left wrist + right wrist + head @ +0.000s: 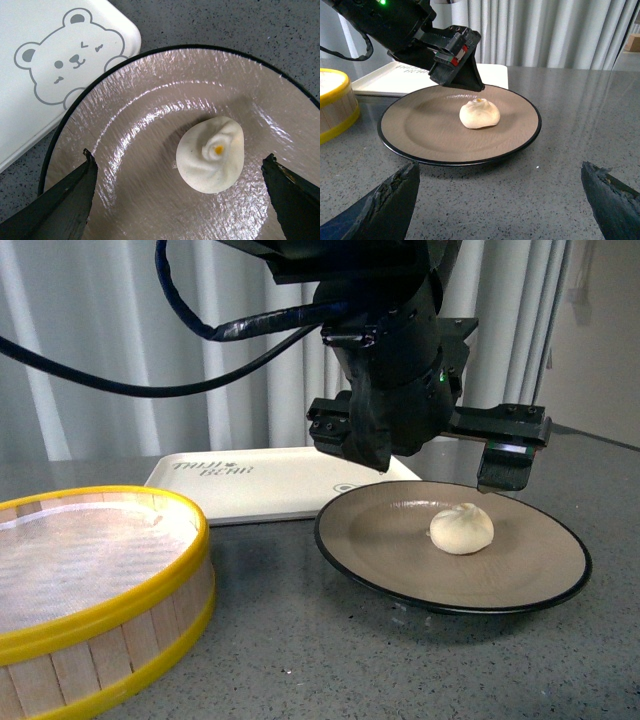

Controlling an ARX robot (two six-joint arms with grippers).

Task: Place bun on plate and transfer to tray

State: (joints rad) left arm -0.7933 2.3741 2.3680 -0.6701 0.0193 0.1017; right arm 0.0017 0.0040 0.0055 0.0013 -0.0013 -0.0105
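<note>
One yellow-rimmed basket sits closest, well off to the side of the left gripper. Next comes the right gripper, its fingers wide apart. It is low and just short of the plate, maybe so it can pick the plate up. Right under the left gripper, whose fingers are spread wide too, the bun sits free on the plate. Behind that gripper lies the tray, just beside the plate's far rim, so the trip looks short
</note>
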